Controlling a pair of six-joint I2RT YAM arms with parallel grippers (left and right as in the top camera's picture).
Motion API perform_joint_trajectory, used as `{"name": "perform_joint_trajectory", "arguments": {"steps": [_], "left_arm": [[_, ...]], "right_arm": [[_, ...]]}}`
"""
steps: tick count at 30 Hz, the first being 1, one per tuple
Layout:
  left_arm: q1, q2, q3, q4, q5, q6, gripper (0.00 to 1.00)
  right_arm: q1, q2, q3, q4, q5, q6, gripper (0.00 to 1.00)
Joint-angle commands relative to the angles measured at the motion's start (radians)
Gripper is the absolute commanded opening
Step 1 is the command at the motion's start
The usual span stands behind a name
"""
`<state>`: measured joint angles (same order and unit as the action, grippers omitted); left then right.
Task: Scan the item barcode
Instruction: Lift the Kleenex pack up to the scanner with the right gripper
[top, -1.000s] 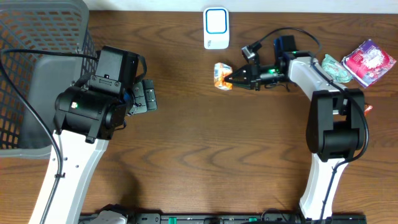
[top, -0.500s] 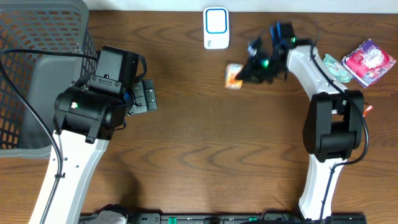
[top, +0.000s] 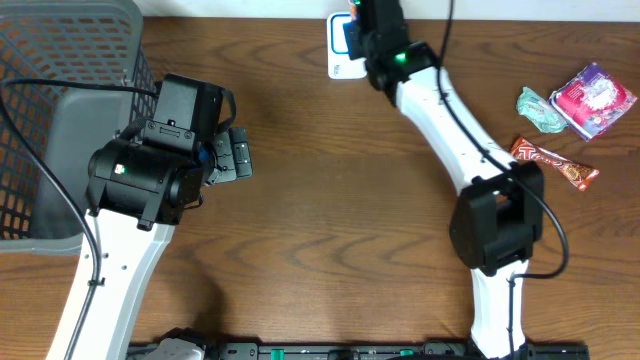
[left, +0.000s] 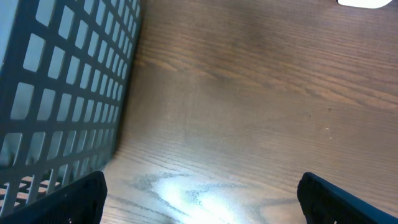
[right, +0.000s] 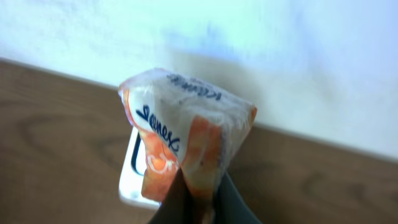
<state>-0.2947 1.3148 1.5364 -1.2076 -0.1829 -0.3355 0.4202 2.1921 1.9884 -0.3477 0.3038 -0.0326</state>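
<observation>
Right wrist view: tissue pack (right: 186, 140) pinched by its lower edge in the right end effector (right: 198, 202), raised just above the white scanner (right: 132, 183) at the far edge of the bench (right: 56, 124). Overhead: left end effector (top: 232, 155) spread wide above the wood, near the basket (top: 100, 30). Close together at the bench's right end, candy bar (top: 553, 163), pink packet (top: 595, 100) and green wrapper (top: 540, 108).

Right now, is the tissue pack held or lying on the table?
Held. The right gripper pinches the pack by one edge, and it hangs clear of the table, in front of the scanner.
</observation>
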Motion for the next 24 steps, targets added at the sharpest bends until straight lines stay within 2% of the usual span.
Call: {"name": "perform_joint_trajectory", "arguments": {"steps": [1, 5, 11, 13, 20, 24], "left_arm": [[0.004, -0.002, 0.004, -0.004, -0.009, 0.01, 0.98], [0.004, -0.002, 0.004, -0.004, -0.009, 0.01, 0.98], [0.004, -0.002, 0.004, -0.004, -0.009, 0.01, 0.98], [0.004, -0.002, 0.004, -0.004, -0.009, 0.01, 0.98], [0.004, -0.002, 0.004, -0.004, -0.009, 0.01, 0.98], [0.004, -0.002, 0.004, -0.004, -0.009, 0.01, 0.98]], "right_arm": [[0.006, 0.072, 0.006, 0.058, 0.179, -0.097, 0.01], [0.004, 0.119, 0.006, 0.087, 0.192, -0.158, 0.01], [0.011, 0.167, 0.006, 0.153, 0.198, -0.539, 0.01], [0.018, 0.177, 0.006, 0.187, 0.214, -0.595, 0.01], [0.019, 0.187, 0.006, 0.217, 0.214, -0.626, 0.01], [0.015, 0.188, 0.006, 0.222, 0.247, -0.539, 0.01]]}}
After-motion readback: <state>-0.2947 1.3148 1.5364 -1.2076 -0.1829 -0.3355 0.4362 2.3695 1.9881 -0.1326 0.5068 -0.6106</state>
